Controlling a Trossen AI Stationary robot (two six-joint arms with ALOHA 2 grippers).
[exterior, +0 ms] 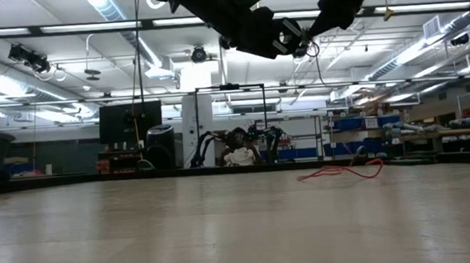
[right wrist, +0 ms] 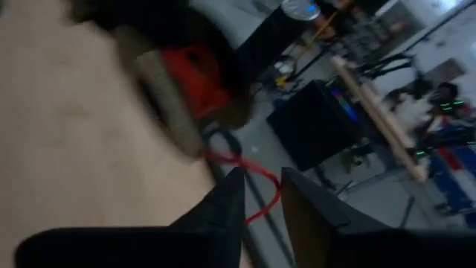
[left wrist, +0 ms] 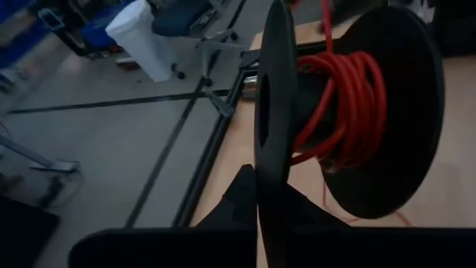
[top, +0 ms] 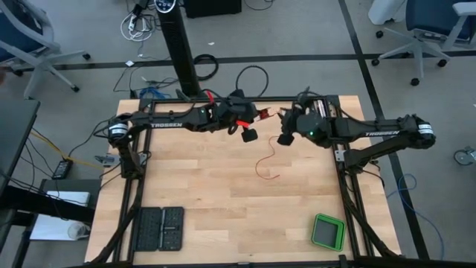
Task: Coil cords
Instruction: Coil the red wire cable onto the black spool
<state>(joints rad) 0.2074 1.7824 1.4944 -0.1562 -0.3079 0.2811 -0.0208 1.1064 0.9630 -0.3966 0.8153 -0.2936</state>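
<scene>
Your left gripper (top: 249, 134), fingers pressed together, grips a black spool (left wrist: 357, 112) wound with red-orange cord (left wrist: 338, 104), raised above the table's (top: 201, 186) far middle. Loose cord trails onto the wood. Your right gripper (top: 285, 138) hovers just beside, fingers (right wrist: 223, 205) slightly parted around the cord.

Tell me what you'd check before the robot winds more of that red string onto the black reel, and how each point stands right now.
1. Reel held: the left gripper is shut on the black spool by its flange. Ok.
2. Cord already wound: several turns of the red cord sit on the core. Ok.
3. Right gripper holding the cord: its fingers stand apart and the cord runs past them; no grip shows. Not ok.
4. Loose tail: it lies on the table, free of other things. Ok.
5. Cord tension between spool and tail: cannot tell.
</scene>
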